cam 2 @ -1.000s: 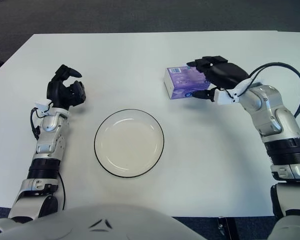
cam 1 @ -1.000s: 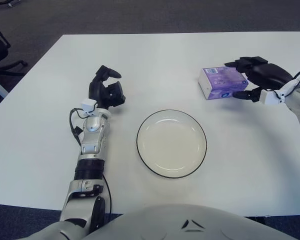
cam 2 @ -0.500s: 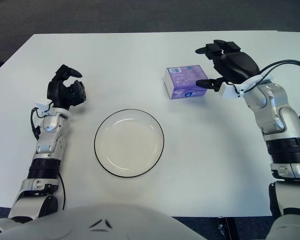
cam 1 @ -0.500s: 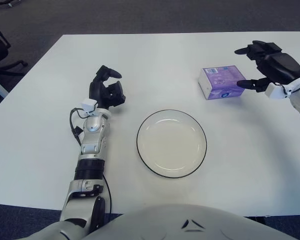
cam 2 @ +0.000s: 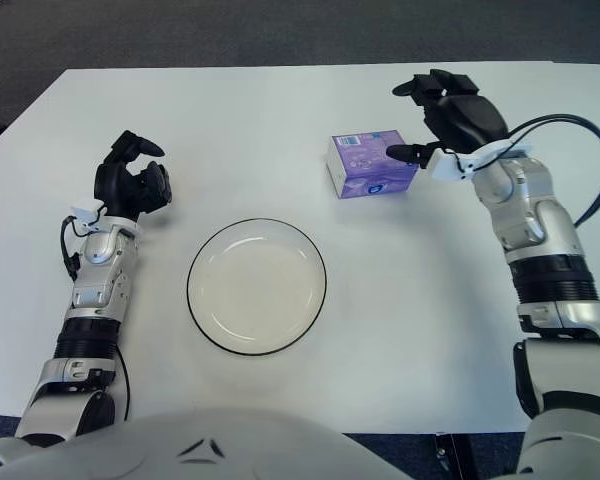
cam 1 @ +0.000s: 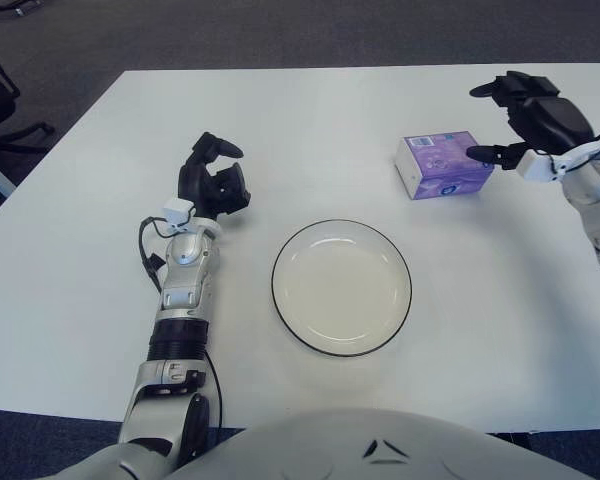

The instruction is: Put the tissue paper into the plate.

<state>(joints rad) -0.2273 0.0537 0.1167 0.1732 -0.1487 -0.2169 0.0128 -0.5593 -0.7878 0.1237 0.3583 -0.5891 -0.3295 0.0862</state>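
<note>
The tissue pack (cam 2: 370,165), a small purple box, lies flat on the white counter (cam 2: 280,110), up and to the right of the plate (cam 2: 257,287) and well apart from it. The plate is round, white, with a thin dark rim, and holds nothing; it sits near the middle of the counter, closer to the robot's side.

The right hand (cam 2: 450,115) shows just to the right of the tissue pack, its palm turned toward the box. Its fingers (cam 2: 405,152) are spread open and hold nothing; one lower fingertip reaches to the pack's right edge, though whether it touches cannot be told, and the upper fingers stretch out above and beyond the pack's far right corner. The silver forearm runs from the hand down toward the right edge of the view, with a black cable looping beside it.

The left hand (cam 2: 130,180) shows to the left of the plate and slightly beyond it, raised at the end of its forearm. Its fingers are loosely curled and hold nothing.
</note>
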